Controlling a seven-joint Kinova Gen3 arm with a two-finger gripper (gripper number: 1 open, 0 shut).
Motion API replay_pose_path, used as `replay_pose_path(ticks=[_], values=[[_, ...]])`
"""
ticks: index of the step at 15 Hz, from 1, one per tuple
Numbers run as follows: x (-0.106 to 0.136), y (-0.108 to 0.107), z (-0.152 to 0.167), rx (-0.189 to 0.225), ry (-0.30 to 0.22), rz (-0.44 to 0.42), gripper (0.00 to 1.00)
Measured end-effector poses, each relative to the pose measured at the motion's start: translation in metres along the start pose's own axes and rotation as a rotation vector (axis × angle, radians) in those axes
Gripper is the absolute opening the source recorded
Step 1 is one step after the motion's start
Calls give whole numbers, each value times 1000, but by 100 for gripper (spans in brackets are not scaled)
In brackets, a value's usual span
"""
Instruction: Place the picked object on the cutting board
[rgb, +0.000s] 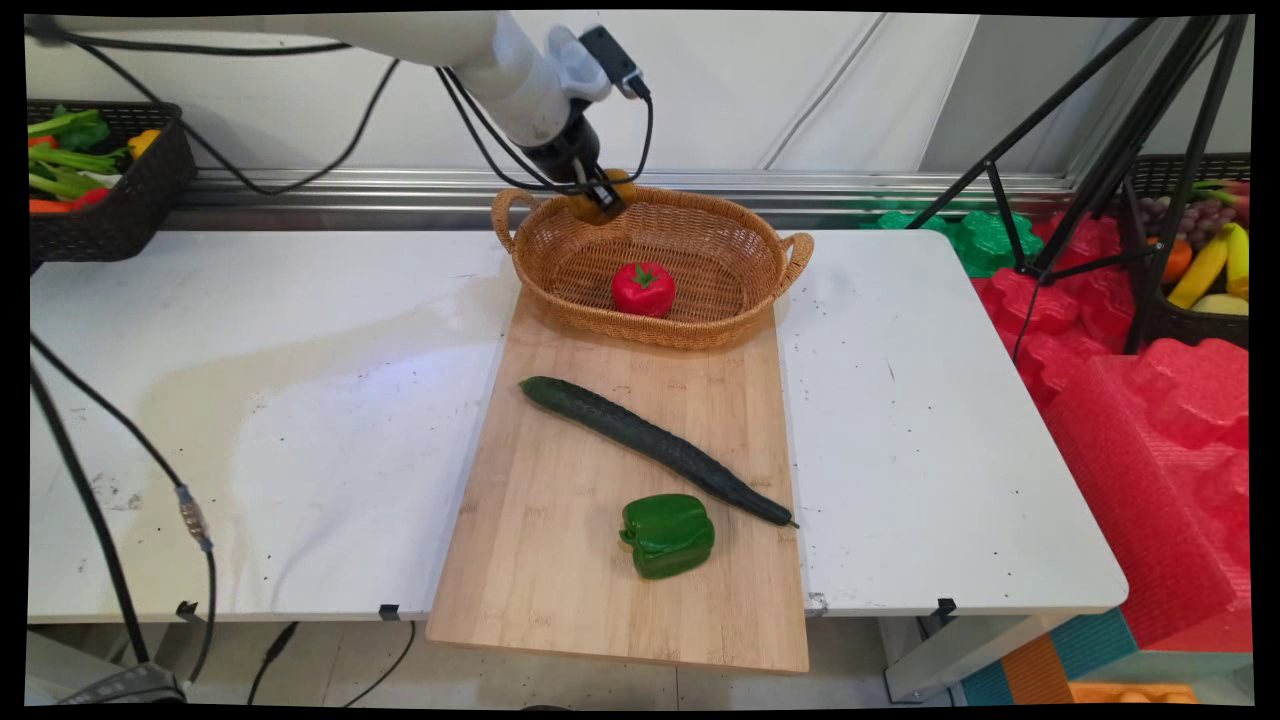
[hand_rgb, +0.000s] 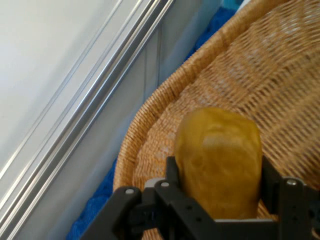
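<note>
The gripper (rgb: 600, 196) is clamped on a yellow-orange vegetable (hand_rgb: 218, 162), holding it over the back left rim of the wicker basket (rgb: 740, 262). Inside the basket lies a red tomato (rgb: 643, 288). On the wooden board (rgb: 560, 540) in front, a cucumber (rgb: 650, 445) runs diagonally, with a green pepper (rgb: 667, 535) just beside its right end.

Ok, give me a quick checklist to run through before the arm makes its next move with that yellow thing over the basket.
1. End effector gripping the yellow pepper: ok, a finger on each side.
2. Pepper above the wicker basket, near its back rim: ok.
3. Basket floor room: ok, only the red tomato inside.
4. Basket seated on the cutting board: ok.
5. Cucumber and green pepper away from the basket: ok.
6. Clearance beneath the pepper: cannot tell.
</note>
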Motion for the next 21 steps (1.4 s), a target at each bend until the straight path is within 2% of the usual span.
replay_pose_path(ticks=[2,5,8,12,15,21], values=[[-2,7,-24,-1,14,-3,0],[-12,28,-68,-24,25,-2,0],[-33,54,-112,-68,10,9,0],[-65,89,-151,-130,-27,41,0],[-90,113,-169,-179,-64,73,0],[-122,148,-174,-236,-118,110,0]])
